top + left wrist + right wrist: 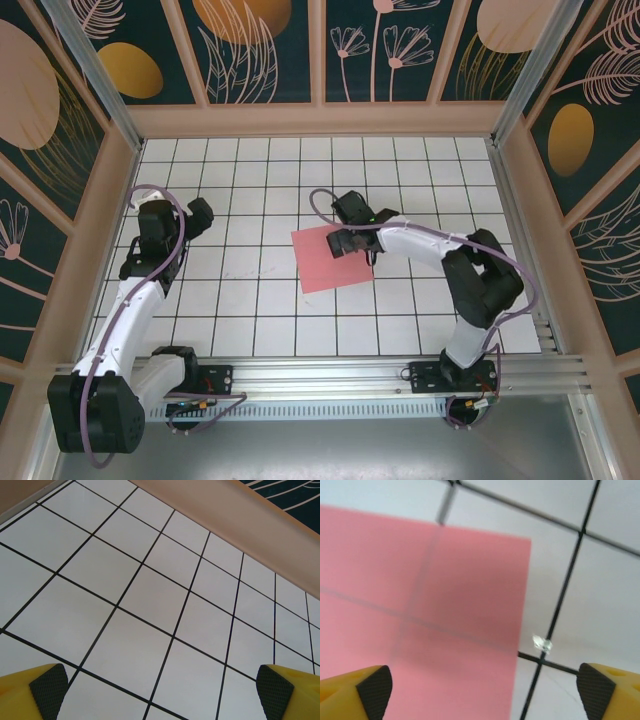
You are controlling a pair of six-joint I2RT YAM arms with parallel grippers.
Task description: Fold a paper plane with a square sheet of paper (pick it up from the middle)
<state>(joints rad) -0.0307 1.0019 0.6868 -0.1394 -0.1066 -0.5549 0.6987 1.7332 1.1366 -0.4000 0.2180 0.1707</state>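
From the top camera, the square sheet of paper [325, 262] lies flat on the white tiled table [250, 300], a little right of the middle. It is salmon-pink and turned slightly against the grid lines. The right gripper [355, 246] is over the far right part of the sheet, at the end of the white forearm that reaches leftward from the right arm [480, 285]. From this height I cannot tell if its fingers touch the paper. The left gripper [197, 213] is on the left side of the table, well apart from the sheet, over bare tiles. The walls [260, 40] around the table are dark with a plant pattern.

In the left wrist camera, the left gripper [160, 690] is spread wide. Its yellow fingers with black pads [48, 685] sit at the two lower corners of the picture. Between them are only white tiles [150, 600] with black lines, and a beige border [240, 525] runs along the far side.

In the right wrist camera, the right gripper [482, 690] is also spread wide and it pinches nothing. Its pads [595, 692] sit at the lower corners. The sheet covers the left and middle part below it, and the grid lines show faintly through the thin paper. The right edge of the sheet runs between the two fingers. A small shiny speck [541, 643] lies on a grid line just beside that edge.
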